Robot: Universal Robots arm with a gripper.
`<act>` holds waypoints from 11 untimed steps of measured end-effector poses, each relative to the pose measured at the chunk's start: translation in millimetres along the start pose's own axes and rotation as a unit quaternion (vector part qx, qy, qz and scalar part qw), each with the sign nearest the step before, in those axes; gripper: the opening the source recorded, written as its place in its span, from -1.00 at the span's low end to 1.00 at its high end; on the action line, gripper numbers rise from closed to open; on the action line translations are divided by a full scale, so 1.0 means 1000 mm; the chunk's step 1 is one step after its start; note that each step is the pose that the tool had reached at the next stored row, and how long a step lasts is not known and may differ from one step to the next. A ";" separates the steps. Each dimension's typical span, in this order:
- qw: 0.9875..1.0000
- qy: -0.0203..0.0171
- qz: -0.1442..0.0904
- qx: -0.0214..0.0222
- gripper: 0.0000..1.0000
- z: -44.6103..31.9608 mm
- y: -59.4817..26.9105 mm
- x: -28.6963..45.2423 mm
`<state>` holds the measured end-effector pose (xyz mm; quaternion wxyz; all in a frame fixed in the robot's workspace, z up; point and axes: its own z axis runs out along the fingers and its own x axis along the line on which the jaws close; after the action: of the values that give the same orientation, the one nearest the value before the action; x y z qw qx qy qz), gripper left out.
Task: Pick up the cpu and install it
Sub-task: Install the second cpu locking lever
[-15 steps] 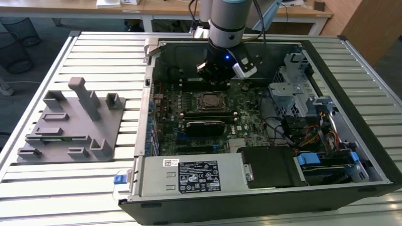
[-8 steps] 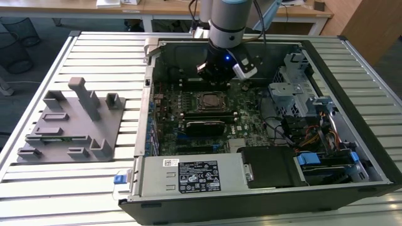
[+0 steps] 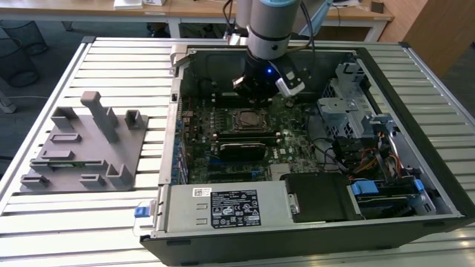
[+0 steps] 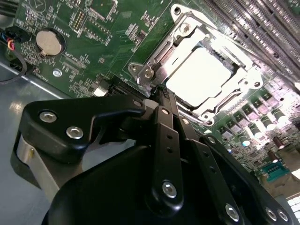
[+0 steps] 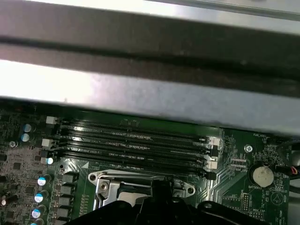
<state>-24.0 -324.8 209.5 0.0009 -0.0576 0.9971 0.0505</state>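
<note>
Inside the open black computer case (image 3: 312, 167), near the upper middle of the exterior view, the arm's black gripper (image 3: 256, 94) hangs just above the green motherboard (image 3: 290, 139). The small square cpu with a pale silvery top plate (image 4: 199, 75) sits in the metal-framed socket (image 4: 154, 61), upper centre-right of the second wrist view, just beyond the gripper's tip (image 4: 161, 91). The fingers look drawn together there with nothing between them. To the exterior view's left, a grey plastic fixture tray (image 3: 82, 144) rests on the slatted white table (image 3: 111, 61).
</note>
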 end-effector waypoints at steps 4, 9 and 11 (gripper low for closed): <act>1.000 0.000 0.000 0.000 -0.79 -0.0005 -0.0047 0.0005; 1.000 0.000 0.000 0.000 -0.79 -0.0016 -0.0101 0.0012; 1.000 0.001 0.000 0.000 -0.79 -0.0046 -0.0100 0.0012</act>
<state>-24.1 -335.3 213.0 0.0002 -0.0575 0.9971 0.0505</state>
